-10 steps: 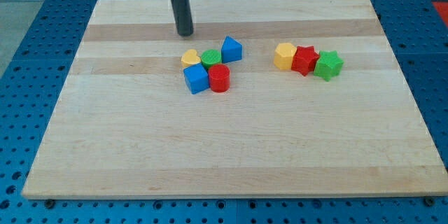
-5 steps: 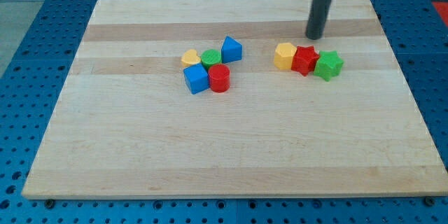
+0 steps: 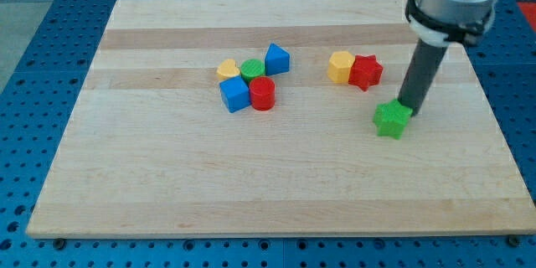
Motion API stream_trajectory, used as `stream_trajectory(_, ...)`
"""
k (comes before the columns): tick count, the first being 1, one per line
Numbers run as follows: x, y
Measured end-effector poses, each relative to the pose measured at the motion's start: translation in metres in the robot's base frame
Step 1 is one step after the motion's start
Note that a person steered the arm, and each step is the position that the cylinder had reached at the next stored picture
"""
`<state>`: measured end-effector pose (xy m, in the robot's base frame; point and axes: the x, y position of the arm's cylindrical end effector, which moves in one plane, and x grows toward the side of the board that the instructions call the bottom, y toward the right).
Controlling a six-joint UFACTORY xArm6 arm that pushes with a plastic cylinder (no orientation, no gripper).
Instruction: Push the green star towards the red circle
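The green star [image 3: 392, 121] lies on the wooden board [image 3: 276, 176] at the view's right, apart from the other blocks. My tip [image 3: 408, 107] touches its upper right edge. The red circle [image 3: 262, 94] stands left of centre in a cluster, far to the star's left. The rod rises from the tip to the view's top right.
Around the red circle are a blue cube [image 3: 235, 95], a yellow heart [image 3: 227, 70], a green round block [image 3: 252, 70] and a blue triangular block [image 3: 277, 58]. A yellow hexagon [image 3: 340, 66] and a red star [image 3: 365, 72] touch each other, up and left of the green star.
My tip swept from the board's top left across to the right, then came down. The green star has been pushed down, away from the red star.
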<state>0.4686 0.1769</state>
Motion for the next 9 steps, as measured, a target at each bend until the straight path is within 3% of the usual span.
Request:
stream_trajectory(3,0.063,-0.034)
stream_trajectory(9,0.031,-0.065)
